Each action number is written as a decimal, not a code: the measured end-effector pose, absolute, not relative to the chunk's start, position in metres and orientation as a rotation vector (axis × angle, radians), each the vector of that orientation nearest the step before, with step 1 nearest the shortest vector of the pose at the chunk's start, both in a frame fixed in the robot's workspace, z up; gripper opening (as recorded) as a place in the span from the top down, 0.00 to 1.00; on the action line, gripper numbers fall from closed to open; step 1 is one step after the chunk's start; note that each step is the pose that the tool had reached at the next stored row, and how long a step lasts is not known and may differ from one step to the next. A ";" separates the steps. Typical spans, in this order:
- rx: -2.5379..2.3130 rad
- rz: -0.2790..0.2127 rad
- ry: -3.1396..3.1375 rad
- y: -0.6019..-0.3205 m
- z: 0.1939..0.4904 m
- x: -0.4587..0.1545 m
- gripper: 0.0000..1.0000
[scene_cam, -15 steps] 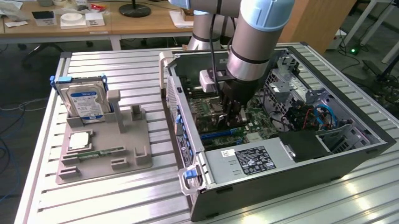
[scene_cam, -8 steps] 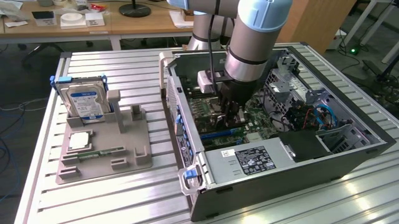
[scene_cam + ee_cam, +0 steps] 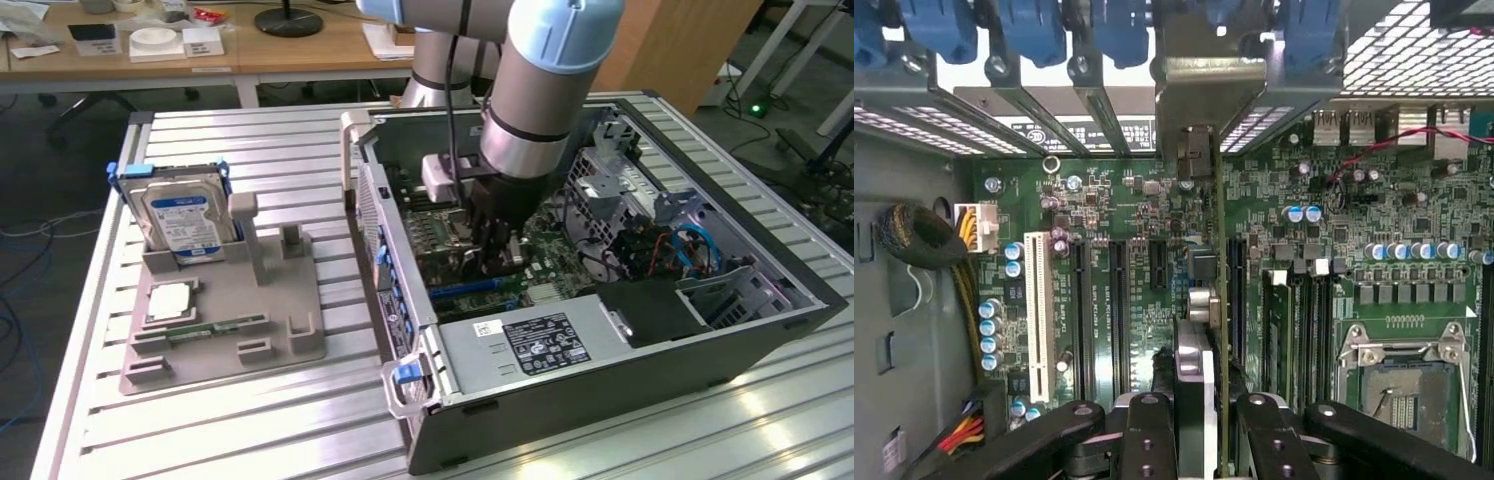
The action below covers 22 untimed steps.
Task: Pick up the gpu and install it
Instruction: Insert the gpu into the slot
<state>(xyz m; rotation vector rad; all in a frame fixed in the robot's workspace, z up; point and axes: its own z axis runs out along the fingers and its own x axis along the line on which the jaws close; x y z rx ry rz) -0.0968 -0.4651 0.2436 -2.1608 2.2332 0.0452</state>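
Observation:
Inside the open computer case (image 3: 747,325), the arm reaches down over the motherboard (image 3: 454,250). In the wrist view my gripper (image 3: 1204,440) is shut on the gpu (image 3: 1216,230), which I see edge-on as a thin green card with its silver cooler between the fingers (image 3: 1149,435). Its silver end bracket (image 3: 1199,85) stands against the case's rear slot openings. The card runs in line with the black expansion slots on the board. Whether its edge sits in a slot I cannot tell. In the exterior view the gripper (image 3: 501,250) is low in the case, and the card there is mostly hidden by the arm.
A grey fixture (image 3: 227,340) to the exterior view's left holds a hard drive (image 3: 184,222) with a blue-white label, a memory stick (image 3: 214,327) and a processor (image 3: 171,300). The power supply (image 3: 534,345) sits at the case's rear. A white slot (image 3: 1037,315), cable bundle (image 3: 919,235) and processor socket (image 3: 1404,375) flank the card.

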 end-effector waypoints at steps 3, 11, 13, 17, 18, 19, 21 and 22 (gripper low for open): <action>-2.161 0.045 2.233 -0.465 0.242 -0.097 0.72; -2.162 0.045 2.233 -0.465 0.241 -0.100 0.72; -2.162 0.045 2.233 -0.465 0.241 -0.101 0.72; -2.162 0.045 2.233 -0.464 0.239 -0.101 0.72; -2.162 0.045 2.233 -0.464 0.239 -0.101 0.72; -2.162 0.045 2.233 -0.464 0.239 -0.101 0.72; -2.162 0.045 2.233 -0.464 0.239 -0.101 0.72; -2.162 0.045 2.233 -0.464 0.239 -0.101 0.72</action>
